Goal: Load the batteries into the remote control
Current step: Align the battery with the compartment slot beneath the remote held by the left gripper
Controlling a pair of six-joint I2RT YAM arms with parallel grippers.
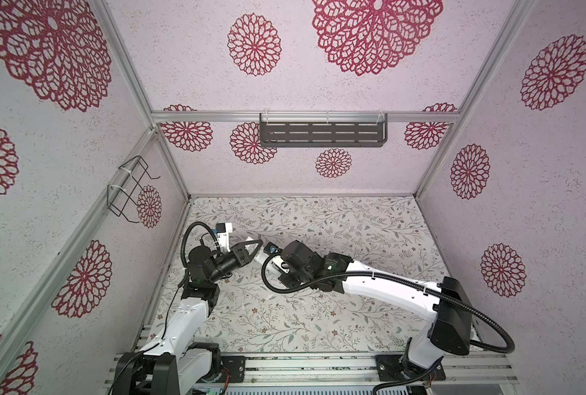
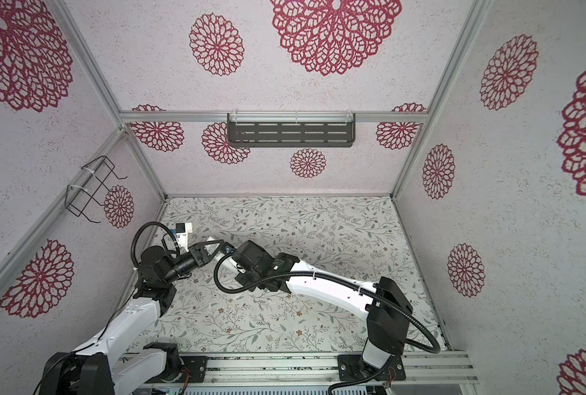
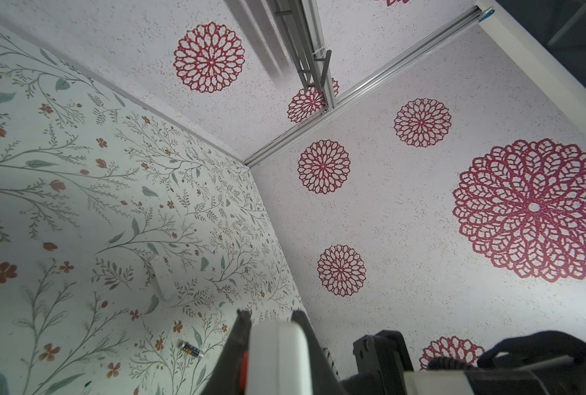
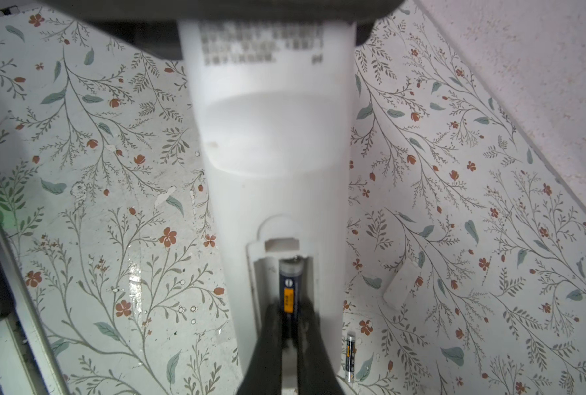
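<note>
Floral-papered counter (image 4: 106, 212) spreads beneath both arms, closed in by pale walls printed with red medallions. From the right wrist, the right claw (image 4: 289, 316) is clenched on a slim dark battery with an orange label and a silvery end. Its two dark fingers pinch this held battery (image 4: 290, 280) by the sides.

The held battery lies within the open recess (image 4: 263, 273) in the plain back of the long white plastic remote control (image 4: 271, 143). It points straight ahead from the claw, its long axis matching the remote control's length. Whether its far end touches the contact I cannot tell.

The left claw (image 3: 271, 325) grasps the remote control across its width, away from the recess end.

Just beside the recess end, down on the counter, a second loose battery (image 4: 350, 355) lies roughly parallel to the remote control. A small white rectangular cover (image 4: 401, 284) rests slightly farther out.

Seating probably turns on keeping the two axes parallel while pressing down. The right claw looks nearer the loose battery.
</note>
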